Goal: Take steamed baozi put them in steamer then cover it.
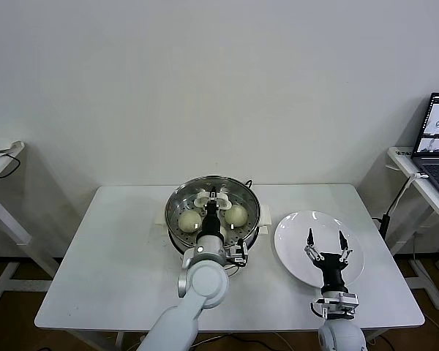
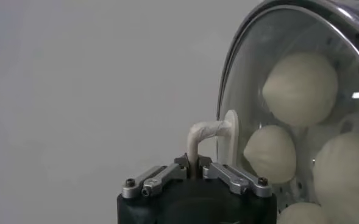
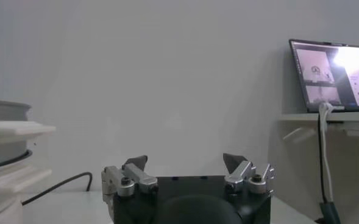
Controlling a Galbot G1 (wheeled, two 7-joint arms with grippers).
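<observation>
Cover [image 2: 277, 115] handle [image 2: 205, 135] is sitting pinched between the left gripper [image 2: 194, 170]'s closed fingers [image 2: 231, 175], the glass lid lying on the steamer [image 1: 213, 212] near the desk [image 1: 117, 256]'s back edge, baozi [image 2: 300, 88] showing beneath. Over the white plate [image 1: 296, 248] toward the desk's right edge, the right gripper [image 1: 325, 243] is hovering, fingers [image 1: 310, 237] spread wide, holding nothing.

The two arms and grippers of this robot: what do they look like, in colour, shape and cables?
Both arms are smooth, rounded and light grey to white. The left gripper has a black body, and thin dark cables run by a small metal block at its wrist. The right gripper also has a black body, with silver metal linkages joined by dark screws and two dark pointed fingers. No markings are legible.
</observation>
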